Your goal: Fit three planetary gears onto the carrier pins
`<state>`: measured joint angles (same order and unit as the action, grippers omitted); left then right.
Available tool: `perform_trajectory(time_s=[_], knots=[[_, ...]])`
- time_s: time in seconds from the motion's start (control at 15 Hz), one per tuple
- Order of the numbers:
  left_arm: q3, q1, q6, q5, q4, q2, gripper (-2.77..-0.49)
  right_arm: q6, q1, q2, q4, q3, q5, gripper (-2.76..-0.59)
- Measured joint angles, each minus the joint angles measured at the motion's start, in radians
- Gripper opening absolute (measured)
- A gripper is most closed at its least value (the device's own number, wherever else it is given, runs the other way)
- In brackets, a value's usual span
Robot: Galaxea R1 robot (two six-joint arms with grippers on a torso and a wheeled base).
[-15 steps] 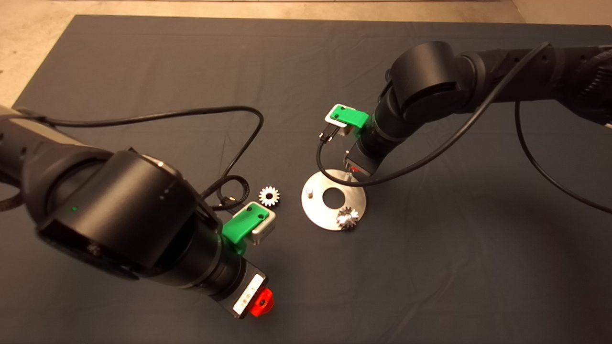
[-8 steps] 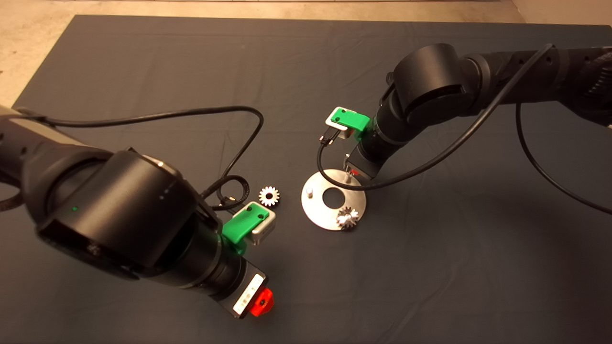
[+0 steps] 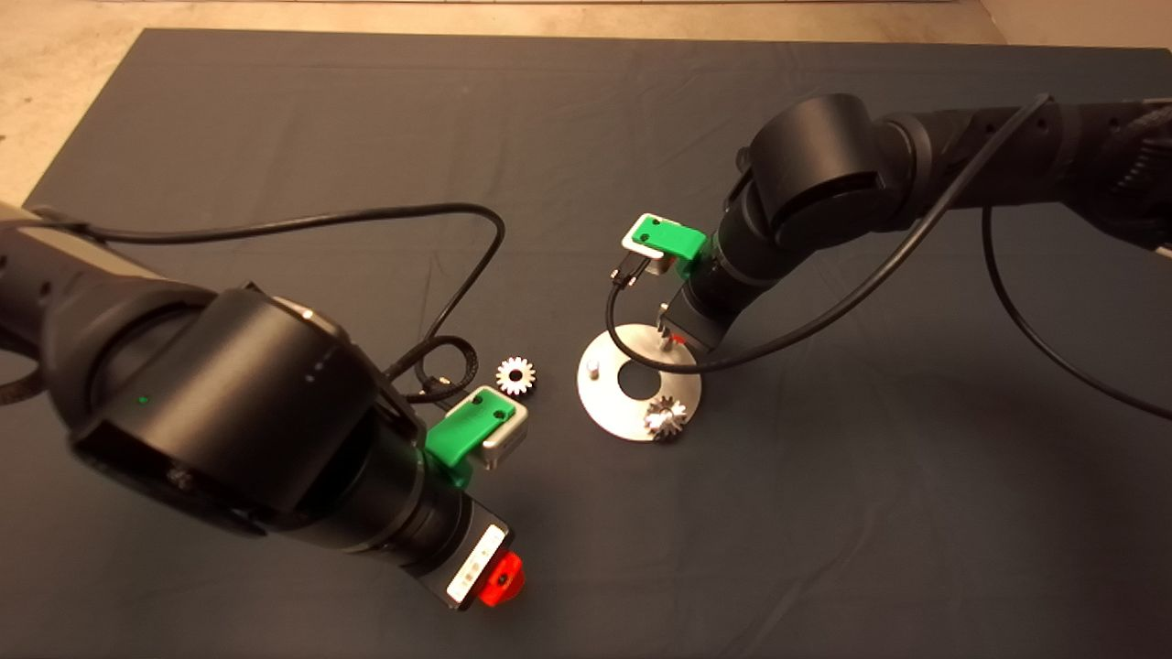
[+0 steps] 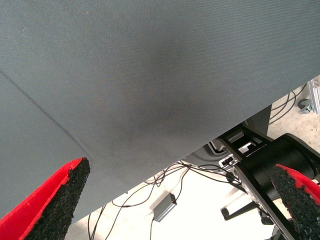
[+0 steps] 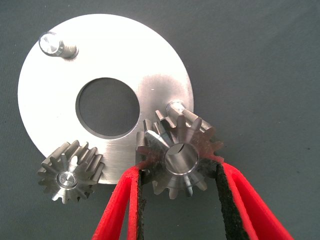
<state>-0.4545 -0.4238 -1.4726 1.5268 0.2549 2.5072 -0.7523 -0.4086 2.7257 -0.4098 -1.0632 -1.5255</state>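
A shiny disc (image 5: 125, 55) with a large centre hole lies on the mat, seen in the head view as the disc (image 3: 612, 403). One planetary gear (image 5: 70, 178) sits on a carrier pin at the disc's rim, gear (image 3: 666, 417). My right gripper (image 5: 180, 169) is shut on a second gear (image 5: 179, 156), held just beside and above a bare pin (image 5: 175, 107). Another pin (image 5: 52, 44) stands bare. A third gear (image 3: 515, 375) lies flat on the mat left of the disc. My left gripper (image 3: 499, 578) waits open near the front, its fingers (image 4: 75, 185) holding nothing.
Black cables (image 3: 439, 348) loop over the mat between the left arm and the loose gear. The right arm's cable (image 3: 641, 352) hangs across the disc's far side. Beyond the mat's edge, the left wrist view shows floor with cables and a black stand (image 4: 280, 160).
My right gripper has dropped slightly toward the disc's far pin with the gear still in it. The left arm, loose gear and seated gear have not moved.
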Motion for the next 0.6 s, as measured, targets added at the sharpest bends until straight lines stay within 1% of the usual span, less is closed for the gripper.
perform_trajectory(time_s=[0.2,0.47,0.6], knots=[[0.0,0.0,0.0,0.0,0.0,0.0,-0.62,0.001,0.007,0.0,0.0,0.0,0.0,-2.55],[0.0,0.0,0.0,0.0,0.0,0.0,-0.62,0.003,0.008,0.0,0.0,0.0,0.0,-2.55],[0.0,0.0,0.0,0.0,0.0,0.0,-0.62,0.003,0.016,0.0,0.0,0.0,0.0,-2.55]])
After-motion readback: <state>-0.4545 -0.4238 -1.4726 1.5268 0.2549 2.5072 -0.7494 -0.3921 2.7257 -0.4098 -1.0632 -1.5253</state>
